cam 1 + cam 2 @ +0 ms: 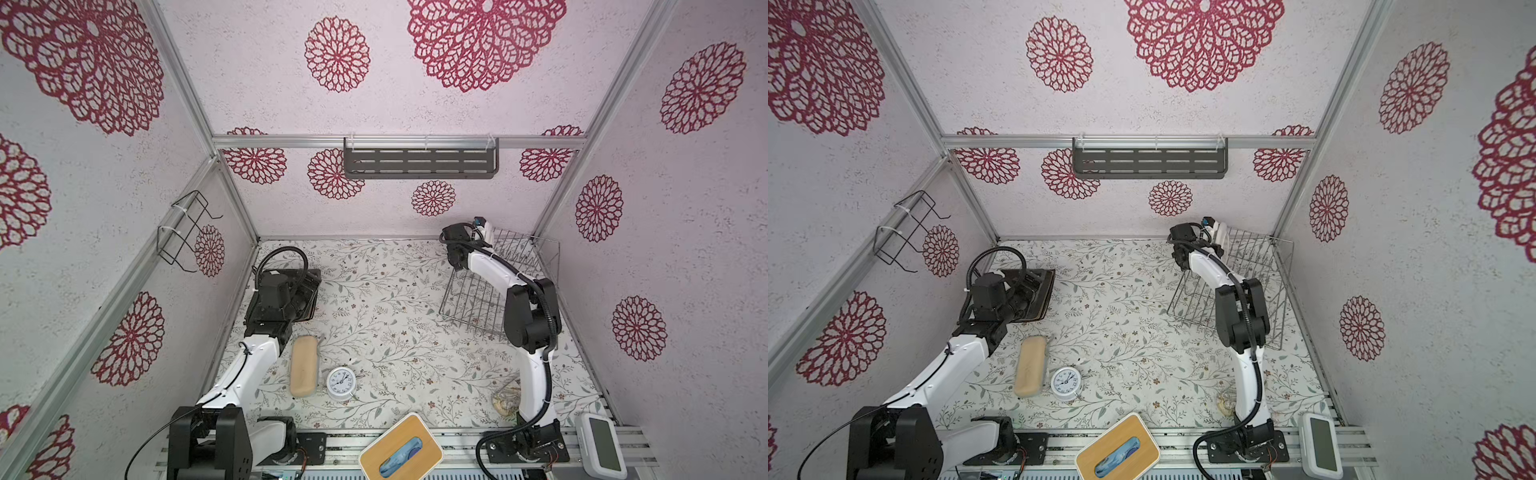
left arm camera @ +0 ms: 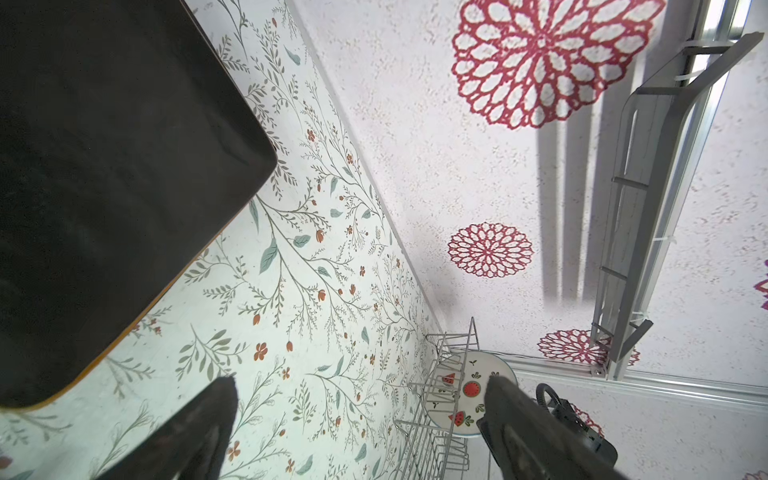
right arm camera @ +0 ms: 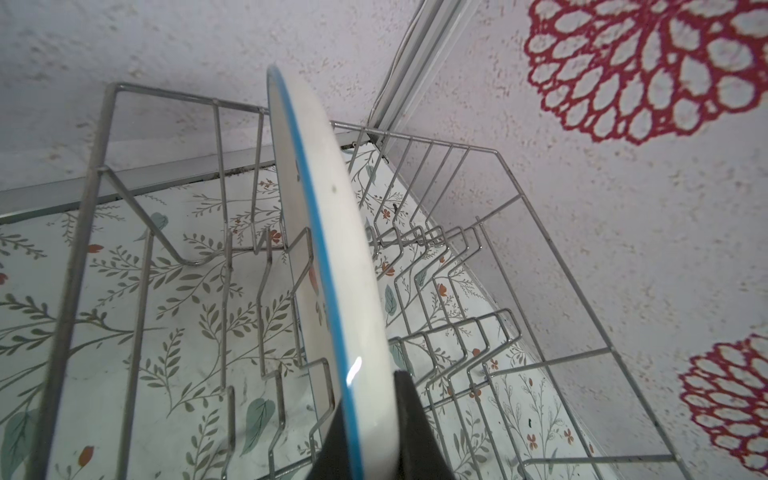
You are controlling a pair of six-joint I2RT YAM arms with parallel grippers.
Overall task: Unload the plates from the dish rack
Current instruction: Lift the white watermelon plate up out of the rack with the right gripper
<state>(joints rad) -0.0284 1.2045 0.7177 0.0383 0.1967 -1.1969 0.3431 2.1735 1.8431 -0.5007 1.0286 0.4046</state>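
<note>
While the right arm (image 1: 494,270) crowds it in a top view, the round plate (image 1: 487,232) stands on edge at the far end of the dish rack (image 1: 473,299). Left wrist: left gripper (image 2: 357,424) jaws apart, empty, near dark plates (image 2: 104,187). Right wrist: right gripper (image 3: 370,399) jaws clamped on its rim; exit likely straight up.

Long links on the left arm (image 1: 262,361) and right arm (image 1: 534,374) were white shells — the joints between them blocky black housings. A ribbed black hose (image 1: 554,328) ran along each, cinched by white ties. Each black base plate (image 1: 498,451) seemingly carried small screws. The fingers (image 2: 199,428) were dark, tapered wedges.
</note>
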